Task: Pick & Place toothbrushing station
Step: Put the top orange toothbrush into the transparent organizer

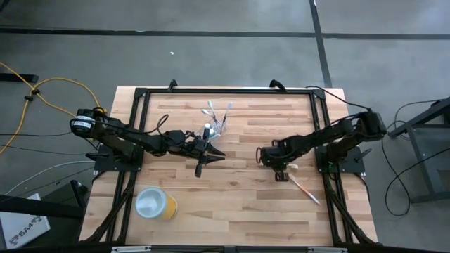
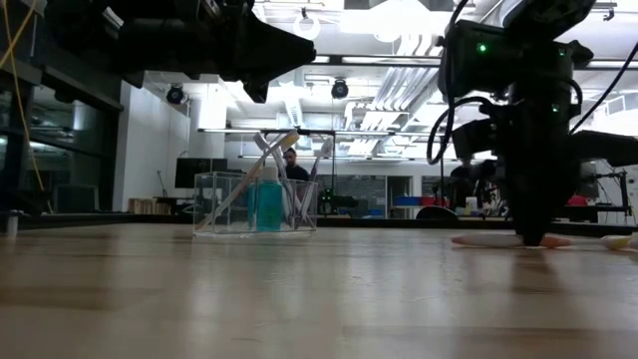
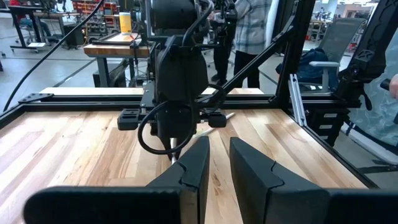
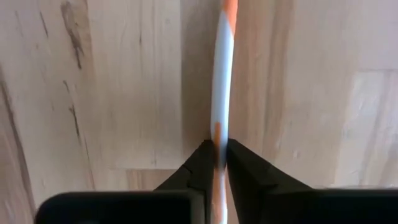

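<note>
My right gripper (image 4: 218,155) points straight down at the wooden table (image 1: 232,204), right of its centre, with its two fingers (image 4: 198,163) pinched on the white-and-orange toothbrush (image 4: 221,81); the handle runs up between my pads and lies flat along the boards, in line with the grain. Seen from above, my right gripper (image 1: 275,167) sits over that toothbrush (image 1: 306,188), and another toothbrush trails toward the near right corner of the table. In the low view the brush (image 2: 498,239) rests on the table surface under my right gripper (image 2: 538,237), not lifted. My left gripper (image 3: 214,165) hangs above the table left of centre, fingers (image 3: 254,168) a little apart with a narrow gap between them and nothing in it; in the high view it (image 1: 209,155) lies just beside the clear plastic cup (image 1: 219,125), on the near side of it. That cup (image 2: 255,204) stands upright on the far half of the table, holding a blue tube (image 2: 266,202) and several toothbrushes (image 2: 261,160) that lean out over its rim. A yellow cup (image 1: 156,204) with a pale top stands near the near left corner, well apart from both arms. Beyond the table a person (image 3: 252,31) in a plaid shirt stands in the room.
</note>
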